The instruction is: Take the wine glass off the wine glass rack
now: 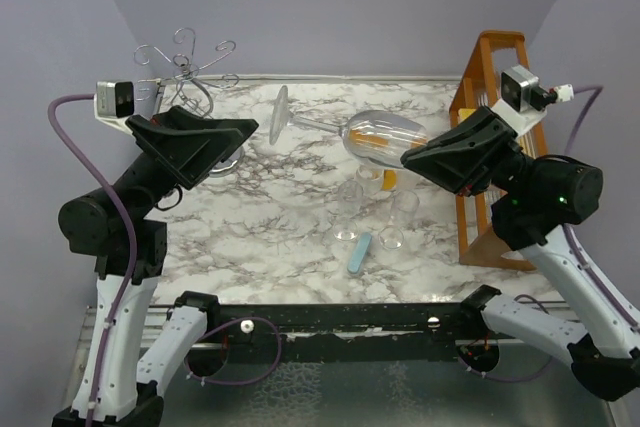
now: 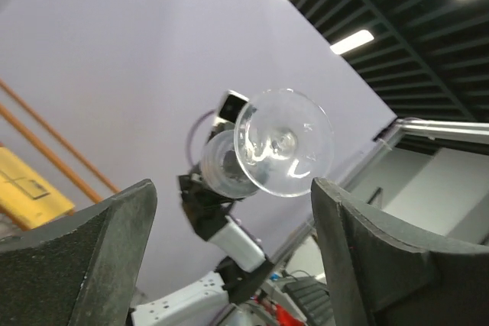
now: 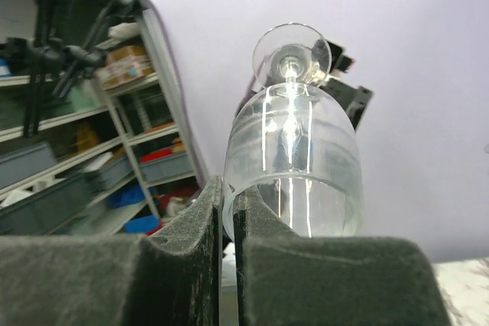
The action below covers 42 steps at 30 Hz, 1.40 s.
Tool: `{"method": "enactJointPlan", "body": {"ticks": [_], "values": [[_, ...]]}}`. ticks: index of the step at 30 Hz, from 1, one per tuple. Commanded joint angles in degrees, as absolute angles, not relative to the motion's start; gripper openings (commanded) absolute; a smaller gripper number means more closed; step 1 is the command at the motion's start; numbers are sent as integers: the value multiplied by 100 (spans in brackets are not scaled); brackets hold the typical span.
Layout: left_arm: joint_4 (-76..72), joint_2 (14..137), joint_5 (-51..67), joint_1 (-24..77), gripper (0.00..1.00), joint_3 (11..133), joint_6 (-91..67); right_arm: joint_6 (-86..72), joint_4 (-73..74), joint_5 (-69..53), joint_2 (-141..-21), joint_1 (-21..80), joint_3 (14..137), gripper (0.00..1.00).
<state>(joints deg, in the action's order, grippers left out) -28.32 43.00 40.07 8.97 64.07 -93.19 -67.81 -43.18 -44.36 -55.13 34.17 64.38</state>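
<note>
Right jaws are closed on the wine glass point(image 1: 380, 137), pinching the bowl's rim wall between the two pads point(image 3: 191, 257). In the right wrist view the bowl point(image 3: 294, 166) juts straight out ahead of the jaws, mostly off to one side of the pinch line. Stem and foot are at the far end. The glass lies roughly sideways in the air above the bench point(image 1: 280, 217), not touching it.

Left jaws are wide apart with nothing between the pads. In the left wrist view the foot of the glass point(image 2: 283, 143) shows in the gap between the two fingers point(image 2: 99, 257), out ahead of the tips. It sits nearer one finger but touches neither. From the top view the left jaws sit just beside the foot, on the side away from the right jaws.

The wine glass rack point(image 1: 185, 67) stands behind the left jaws at the back of the bench, well apart from the glass. Its looped arms carry nothing that I can see.

The orange wooden rack point(image 1: 490, 67) is just behind the right jaws. Small clear cups point(image 1: 392, 238) and a blue strip point(image 1: 360, 253) lie on the bench below the glass. An orange bit point(image 1: 388, 179) lies near the right jaws; I cannot tell what it is.
</note>
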Motion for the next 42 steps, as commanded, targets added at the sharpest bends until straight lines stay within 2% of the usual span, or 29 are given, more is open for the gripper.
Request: {"method": "enactJointPlan", "body": {"ticks": [1, 7, 15, 21, 27, 30, 34, 42], "values": [[-678, 3981, 3549, 872, 87, 6702, -7743, -4956, -1737, -3567, -4911, 3436, 6486, 1], [1321, 3759, 2576, 875, 98, 7253, -6340, -3783, 431, -2947, -4401, 3436, 6628, 1], [2366, 3666, 1402, 874, 99, 7734, -5273, -2034, 3000, -3269, -5064, 3430, 7908, 1], [2617, 3728, 1148, 877, 99, 8112, -4980, -1496, 3935, -4423, -6074, 3435, 8683, 1], [2648, 3668, 1129, 874, 99, 8131, -4898, -1732, 3942, -5067, -6760, 3553, 8705, 1], [2662, 3640, 1112, 878, 99, 8136, -4860, -1879, 3884, -4711, -7033, 4077, 8603, 1], [2721, 3644, 1095, 879, 99, 8177, -4797, -1664, 4591, -3499, -7536, 5106, 8926, 1], [2853, 3603, 1022, 879, 99, 8183, -4712, -1437, 6086, -1769, -8538, 5820, 9492, 1]]}}
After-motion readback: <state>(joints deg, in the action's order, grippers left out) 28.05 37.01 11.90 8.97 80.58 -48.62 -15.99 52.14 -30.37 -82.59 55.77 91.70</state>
